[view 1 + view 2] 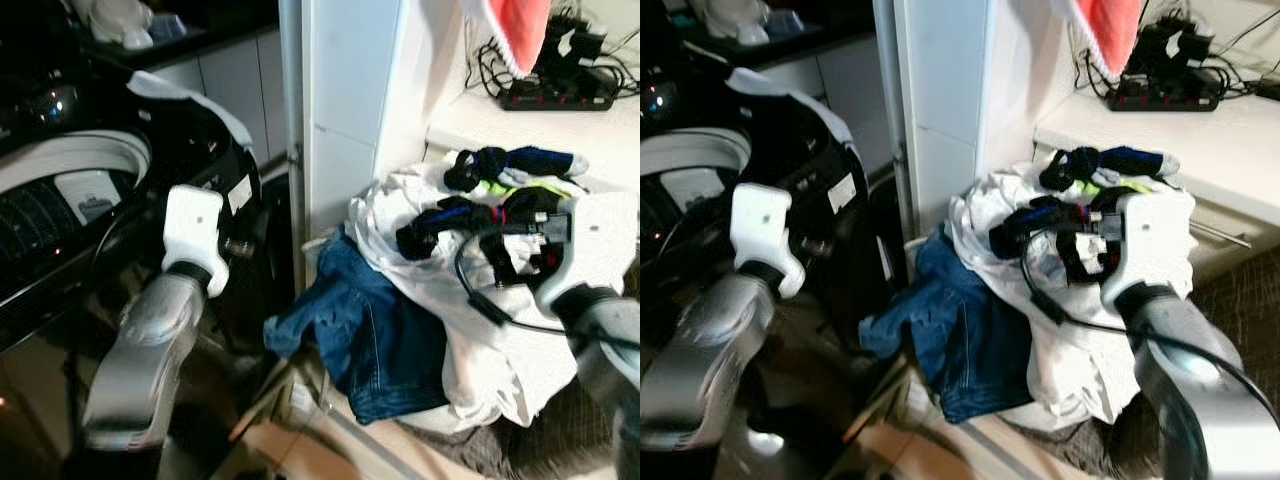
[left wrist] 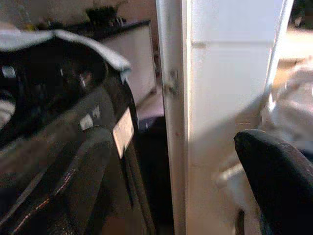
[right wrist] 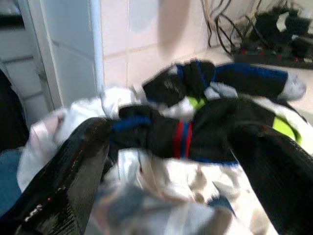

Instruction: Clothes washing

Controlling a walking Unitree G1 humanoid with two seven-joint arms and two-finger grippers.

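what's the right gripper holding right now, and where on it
Nothing yet. The right gripper is open, its fingers either side of the black sock atop the laundry pile, not closed on it.

White tiled pillar at centre. Pale counter to its right, power strip with cables at back edge. White cabinets behind, dark worktop.

Laundry heap beside the white cabinet: crumpled white garment uppermost, blue denim jeans spilling from its left edge toward the floor. Atop the heap — dark socks with blue, red and lime bands, bunched together.
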